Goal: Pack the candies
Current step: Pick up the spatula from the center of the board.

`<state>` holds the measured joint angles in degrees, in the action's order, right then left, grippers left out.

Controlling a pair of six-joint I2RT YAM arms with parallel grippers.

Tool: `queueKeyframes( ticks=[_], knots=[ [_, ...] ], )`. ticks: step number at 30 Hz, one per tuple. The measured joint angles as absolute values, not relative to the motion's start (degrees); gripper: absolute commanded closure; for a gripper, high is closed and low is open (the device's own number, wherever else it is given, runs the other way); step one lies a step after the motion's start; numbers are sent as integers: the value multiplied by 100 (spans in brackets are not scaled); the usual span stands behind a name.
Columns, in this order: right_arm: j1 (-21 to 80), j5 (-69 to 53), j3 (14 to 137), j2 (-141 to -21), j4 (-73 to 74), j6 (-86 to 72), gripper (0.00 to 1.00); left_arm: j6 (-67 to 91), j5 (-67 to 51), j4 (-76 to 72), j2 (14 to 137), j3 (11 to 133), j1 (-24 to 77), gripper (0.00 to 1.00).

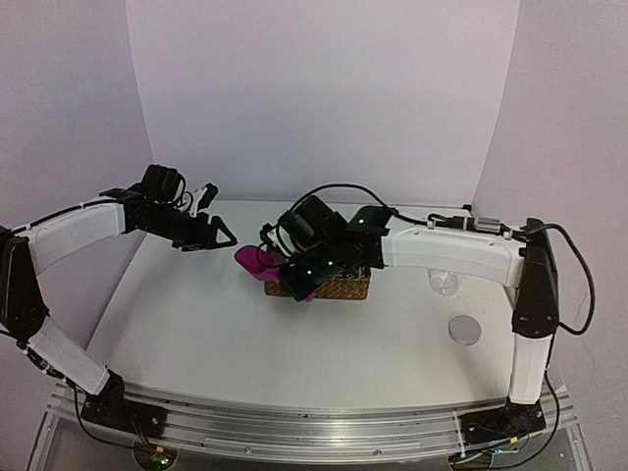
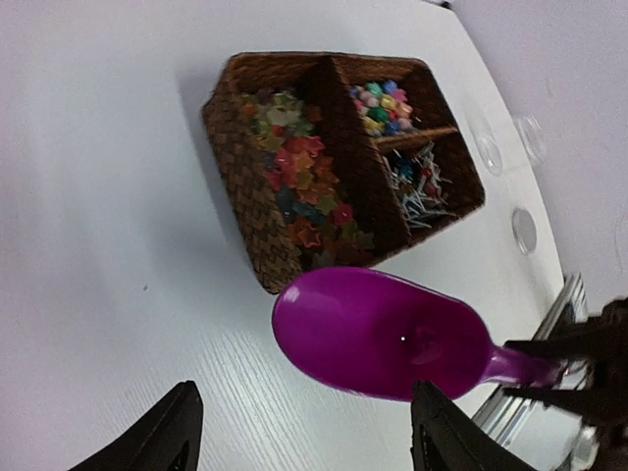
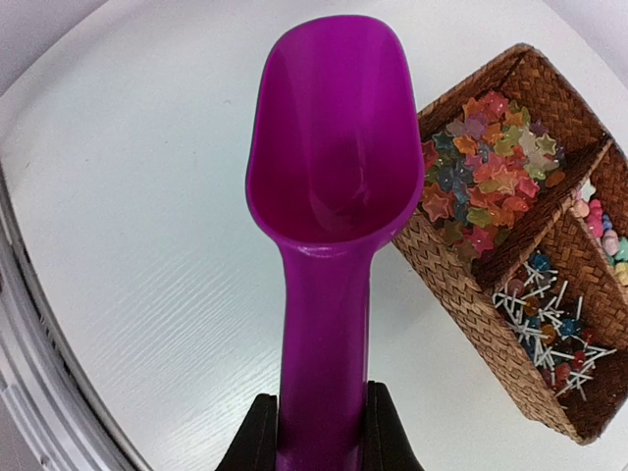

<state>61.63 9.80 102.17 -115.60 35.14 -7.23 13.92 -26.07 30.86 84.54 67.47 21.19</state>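
Candies (image 3: 491,182) in basket (image 3: 461,285), right gripper (image 3: 321,430) — clasping scoop (image 3: 329,147)

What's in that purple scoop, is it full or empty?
Empty. In the right wrist view the scoop shows only bare purple plastic inside, while the candies lie in the wicker basket beside it.

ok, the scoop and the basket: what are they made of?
The scoop looks like moulded plastic: glossy magenta, a smooth bowl with soft highlights. The basket looks like woven wicker or a similar fibre: matte brown, with the weave plain on its walls.
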Motion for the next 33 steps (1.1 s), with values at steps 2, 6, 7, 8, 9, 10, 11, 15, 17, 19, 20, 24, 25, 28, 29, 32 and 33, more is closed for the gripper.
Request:
queueKeyframes(
  ticks=[2, 6, 7, 8, 9, 10, 11, 15, 17, 19, 20, 24, 25, 28, 29, 32, 33],
  knots=[
    [6171, 835, 9952, -11193, 3426, -342, 100, 792, -3046, 2980, 8440, 6674, 2075, 24],
    [6199, 679, 9759, -10765, 3304, 396, 100, 83, -3800, 2936, 8440, 6619, 2113, 28],
    [6207, 650, 9758, -10727, 3264, 552, 100, -17, -3928, 2932, 8440, 6619, 2124, 31],
    [6208, 617, 9758, -10717, 3230, 683, 100, -93, -4018, 2934, 8441, 6619, 2128, 33],
    [6208, 587, 9757, -10713, 3204, 800, 100, -174, -4103, 2938, 8443, 6620, 2130, 36],
    [6208, 560, 9748, -10713, 3189, 906, 100, -216, -4164, 2944, 8444, 6622, 2130, 40],
    [6208, 534, 9722, -10713, 3180, 990, 100, -247, -4233, 2946, 8444, 6622, 2128, 46],
    [6208, 488, 9638, -10705, 3205, 1235, 100, -378, -4530, 2980, 8462, 6622, 2093, 75],
    [6208, 485, 9602, -10680, 3227, 1324, 100, -413, -4710, 3006, 8485, 6622, 2006, 83],
    [6200, 493, 9552, -10631, 3303, 1405, 100, -521, -4965, 3016, 8495, 6622, 1956, 93],
    [6191, 493, 9528, -10605, 3331, 1426, 100, -546, -5081, 3009, 8495, 6622, 1952, 96],
    [6184, 510, 9441, -10499, 3488, 1577, 99, -648, -5604, 3079, 8493, 6612, 1944, 100],
    [6190, 511, 9441, -10485, 3504, 1598, 93, -623, -5673, 3071, 8493, 6583, 1939, 100],
    [6206, 535, 9436, -10477, 3539, 1640, 57, -401, -5853, 2878, 8490, 6407, 1903, 100],
    [6208, 586, 9431, -10479, 3490, 1633, 50, -283, -5969, 2817, 8490, 6314, 1888, 100],
    [6204, 653, 9401, -10479, 3195, 1629, 45, 26, -6261, 2693, 8490, 6119, 1881, 100],
    [6203, 654, 9378, -10479, 3081, 1622, 45, 104, -6370, 2628, 8490, 6096, 1882, 100]
  ],
)
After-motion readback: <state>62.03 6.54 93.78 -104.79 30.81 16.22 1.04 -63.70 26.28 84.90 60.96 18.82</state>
